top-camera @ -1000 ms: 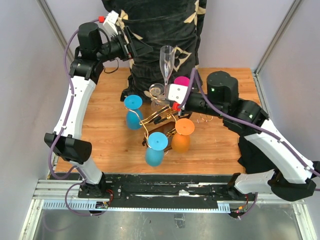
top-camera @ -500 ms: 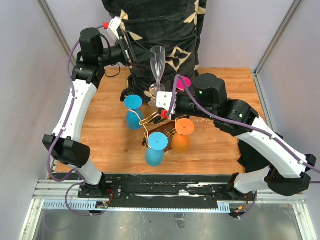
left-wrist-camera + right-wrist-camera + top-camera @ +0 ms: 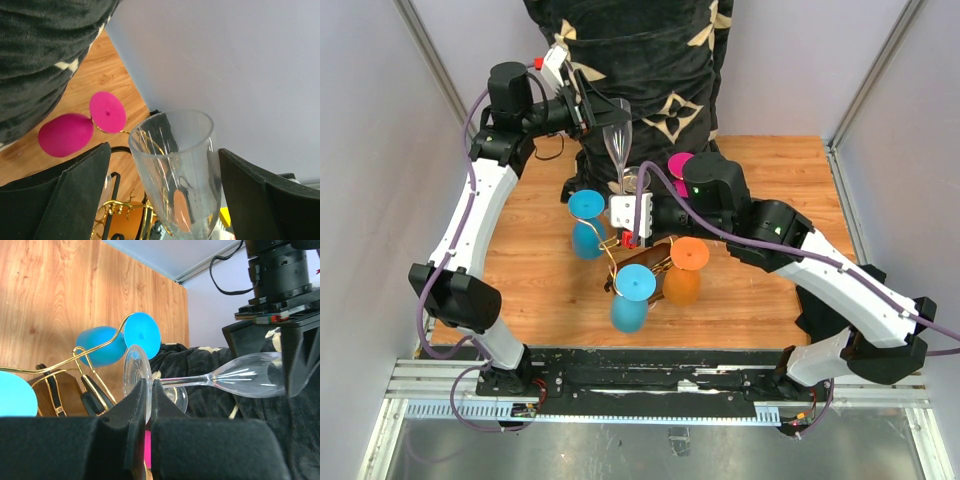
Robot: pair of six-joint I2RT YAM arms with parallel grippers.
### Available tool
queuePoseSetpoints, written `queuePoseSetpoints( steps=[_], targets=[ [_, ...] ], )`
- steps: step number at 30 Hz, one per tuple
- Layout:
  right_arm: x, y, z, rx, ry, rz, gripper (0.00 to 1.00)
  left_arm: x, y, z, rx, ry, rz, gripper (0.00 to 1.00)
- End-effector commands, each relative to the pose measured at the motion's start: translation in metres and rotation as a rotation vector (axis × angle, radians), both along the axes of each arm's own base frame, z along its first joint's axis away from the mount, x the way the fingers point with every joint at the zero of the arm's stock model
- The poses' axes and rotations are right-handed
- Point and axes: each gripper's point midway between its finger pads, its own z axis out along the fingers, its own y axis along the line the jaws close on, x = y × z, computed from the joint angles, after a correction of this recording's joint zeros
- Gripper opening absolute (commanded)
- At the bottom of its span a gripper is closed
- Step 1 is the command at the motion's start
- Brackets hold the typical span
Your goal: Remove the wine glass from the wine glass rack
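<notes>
A clear flute wine glass (image 3: pixel 617 143) stands upright above the gold wire rack (image 3: pixel 642 240) with its dark brown base (image 3: pixel 658 254). My right gripper (image 3: pixel 630 196) is shut on the glass's foot; in the right wrist view the pads (image 3: pixel 142 405) pinch the foot's rim (image 3: pixel 134 371), with the stem and bowl (image 3: pixel 250 376) pointing away. My left gripper (image 3: pixel 609 110) is open, and its fingers (image 3: pixel 75 200) flank the bowl (image 3: pixel 175 165) without touching it.
Blue (image 3: pixel 586 226), light blue (image 3: pixel 631 298), orange (image 3: pixel 684 272) and magenta (image 3: pixel 682 163) glasses hang upside down on the rack. Another clear glass (image 3: pixel 638 186) sits by it. Black patterned cloth (image 3: pixel 640 50) hangs at the back. Grey walls stand on both sides.
My right gripper has carried the clear glass to the left and slightly down. The bowl now sits between the left gripper's open fingers, which shifted a little right.
</notes>
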Motion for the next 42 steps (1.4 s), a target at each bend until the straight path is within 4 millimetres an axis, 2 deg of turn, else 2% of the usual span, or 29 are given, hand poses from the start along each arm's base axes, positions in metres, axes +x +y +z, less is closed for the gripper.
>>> queuePoseSetpoints(
  steps=[1, 4, 9, 12, 14, 20, 24, 27, 28, 31, 33, 35, 40, 42],
  targets=[
    [-0.001, 0.002, 0.027, 0.067, -0.093, 0.004, 0.01, -0.005, -0.004, -0.014, 0.009, 0.059, -0.030, 0.91],
    [0.004, 0.001, 0.028, 0.072, -0.103, -0.025, 0.01, -0.004, -0.004, -0.019, 0.011, 0.082, -0.026, 0.81],
    [0.008, -0.002, 0.025, 0.060, -0.116, -0.047, 0.01, -0.002, -0.005, -0.016, -0.011, 0.091, -0.022, 0.62],
    [0.014, -0.006, 0.028, 0.083, -0.124, -0.092, 0.07, -0.001, -0.004, -0.010, -0.020, 0.075, -0.014, 0.41],
    [0.017, -0.008, 0.029, 0.094, -0.126, -0.115, 0.09, 0.001, -0.003, -0.004, -0.033, 0.061, -0.001, 0.32],
    [0.021, -0.014, 0.032, 0.095, -0.135, -0.154, 0.08, 0.005, -0.001, 0.010, -0.071, 0.046, 0.011, 0.28],
    [0.025, -0.018, 0.032, 0.097, -0.141, -0.181, 0.25, 0.013, 0.004, 0.012, -0.094, 0.063, 0.032, 0.20],
    [0.030, -0.023, 0.033, 0.100, -0.153, -0.223, 0.45, 0.019, 0.011, 0.021, -0.121, 0.054, 0.053, 0.20],
    [0.033, -0.025, 0.034, 0.104, -0.159, -0.244, 0.57, 0.020, 0.015, 0.026, -0.134, 0.045, 0.063, 0.19],
    [0.038, -0.034, 0.041, 0.135, -0.178, -0.300, 0.99, 0.026, 0.034, 0.042, -0.176, 0.011, 0.107, 0.20],
    [0.040, -0.046, 0.050, 0.180, -0.176, -0.350, 0.98, 0.035, 0.058, 0.053, -0.176, -0.038, 0.176, 0.19],
    [0.039, -0.059, 0.059, 0.230, -0.167, -0.396, 0.98, 0.048, 0.094, 0.064, -0.151, -0.104, 0.295, 0.19],
    [0.033, -0.095, 0.069, 0.327, -0.163, -0.485, 0.98, 0.078, 0.171, 0.069, 0.014, -0.217, 0.612, 0.17],
    [0.034, -0.114, 0.074, 0.372, -0.165, -0.545, 0.98, 0.086, 0.198, 0.068, 0.124, -0.279, 0.755, 0.21]
  ],
)
